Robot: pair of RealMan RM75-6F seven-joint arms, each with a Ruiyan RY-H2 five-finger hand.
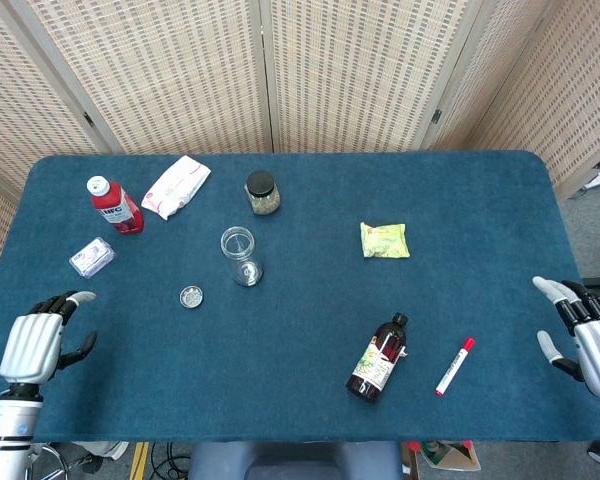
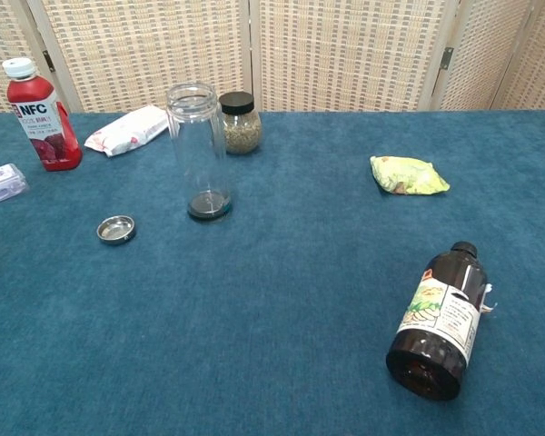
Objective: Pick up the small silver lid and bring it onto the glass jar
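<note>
The small silver lid (image 1: 191, 296) lies untouched on the tabletop (image 1: 310, 330) just beside the upright, open glass jar (image 1: 238, 254), while the left hand (image 1: 35, 343), nearer the lid, and right hand (image 1: 592, 338) wait empty at the edges, fingers loosely apart.

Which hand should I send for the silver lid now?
Left. The silver lid lies on the table left of the glass jar, much nearer the left robot hand, which is open and empty. The right robot hand sits at the far right edge.
</note>
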